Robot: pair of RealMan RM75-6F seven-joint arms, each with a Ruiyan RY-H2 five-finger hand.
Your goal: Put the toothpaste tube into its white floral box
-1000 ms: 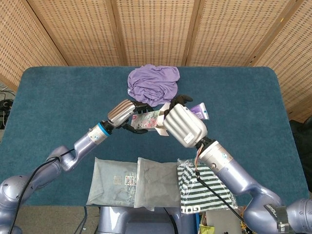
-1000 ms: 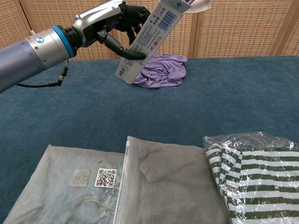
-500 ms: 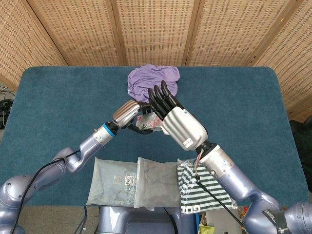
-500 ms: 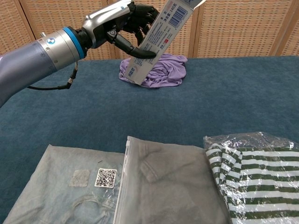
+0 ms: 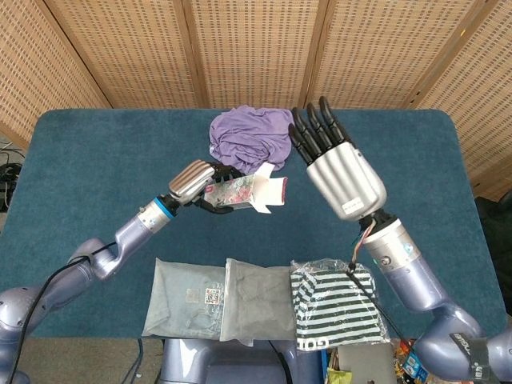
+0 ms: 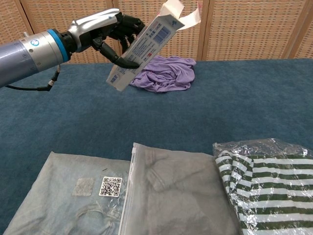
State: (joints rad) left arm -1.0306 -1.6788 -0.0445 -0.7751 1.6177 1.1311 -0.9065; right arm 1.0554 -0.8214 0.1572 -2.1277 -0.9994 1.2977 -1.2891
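In the head view, your left hand (image 5: 194,180) grips the floral box (image 5: 244,194) above the table (image 5: 96,160), flaps open toward your right hand (image 5: 340,168), which is raised, flat, fingers apart, holding nothing. The toothpaste tube is not visible. In the chest view, the box (image 6: 142,46) tilts, open end up, before the purple cloth (image 6: 168,73).

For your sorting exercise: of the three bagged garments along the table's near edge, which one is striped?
The striped garment, rightmost of the three: green and white stripes, whereas the middle bag and left bag hold plain grey cloth.
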